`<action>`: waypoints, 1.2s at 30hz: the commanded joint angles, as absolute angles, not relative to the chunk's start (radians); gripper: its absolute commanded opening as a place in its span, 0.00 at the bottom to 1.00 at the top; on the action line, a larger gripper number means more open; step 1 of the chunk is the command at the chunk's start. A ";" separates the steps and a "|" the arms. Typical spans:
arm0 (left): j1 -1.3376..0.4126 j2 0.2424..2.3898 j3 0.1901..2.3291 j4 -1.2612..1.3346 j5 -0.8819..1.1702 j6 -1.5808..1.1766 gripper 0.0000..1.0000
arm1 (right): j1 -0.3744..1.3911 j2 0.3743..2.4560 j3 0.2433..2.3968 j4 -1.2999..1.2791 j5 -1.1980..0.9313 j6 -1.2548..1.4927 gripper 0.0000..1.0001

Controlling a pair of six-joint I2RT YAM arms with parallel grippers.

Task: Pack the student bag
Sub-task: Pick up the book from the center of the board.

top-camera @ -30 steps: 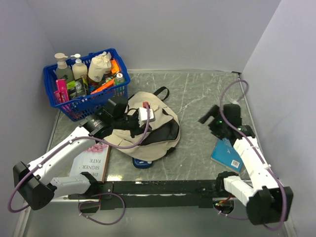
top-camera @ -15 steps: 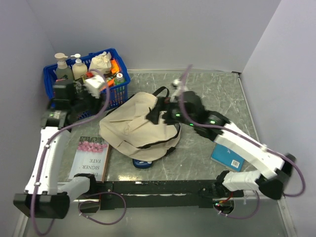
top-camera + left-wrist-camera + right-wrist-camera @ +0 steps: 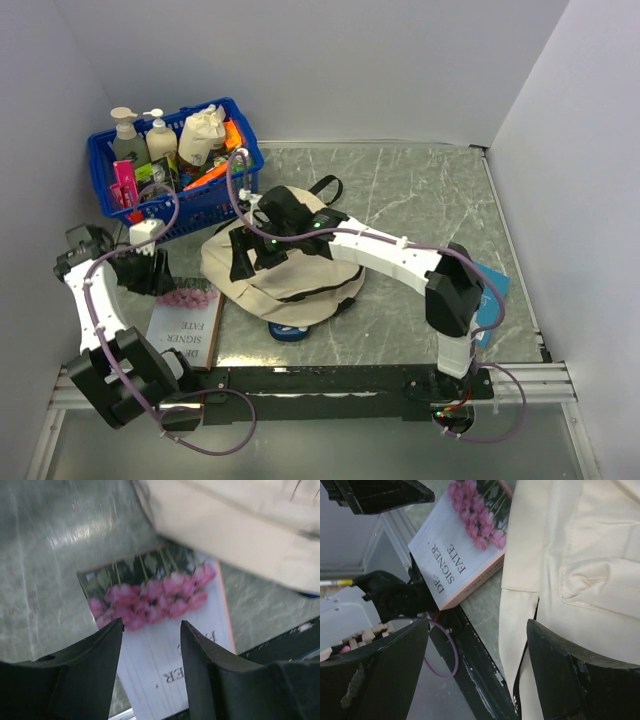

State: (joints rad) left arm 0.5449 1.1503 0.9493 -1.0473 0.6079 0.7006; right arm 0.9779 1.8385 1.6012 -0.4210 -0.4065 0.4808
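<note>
Student bag (image 3: 280,295): one, cream, lying flat at frame centre.
Books: two. Rose-cover book (image 3: 186,328) lower left; blue book (image 3: 493,290) at right.
Basket (image 3: 215,195): one, blue, upper left.
Left gripper (image 3: 150,647): spread, empty, above rose-cover book.
Right gripper (image 3: 476,670): spread wide, empty, over bag's left edge.

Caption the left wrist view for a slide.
Open left gripper over the rose-cover book, bag at upper right.
</note>
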 commanded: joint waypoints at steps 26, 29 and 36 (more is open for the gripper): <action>0.862 1.341 0.735 -1.045 0.732 1.196 0.60 | 1.046 2.169 1.927 -0.597 -0.499 0.453 0.85; 0.861 1.350 0.747 -1.094 0.738 1.239 0.50 | 1.048 2.183 1.940 -0.600 -0.502 0.454 0.84; 0.861 1.312 0.818 -1.209 0.804 1.298 0.03 | 1.046 2.174 1.921 -0.574 -0.492 0.449 0.83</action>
State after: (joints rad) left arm 0.8581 1.3434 0.7647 -1.0992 0.7391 1.1778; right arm 1.0412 2.1700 1.8977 -0.5941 -0.4881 0.4522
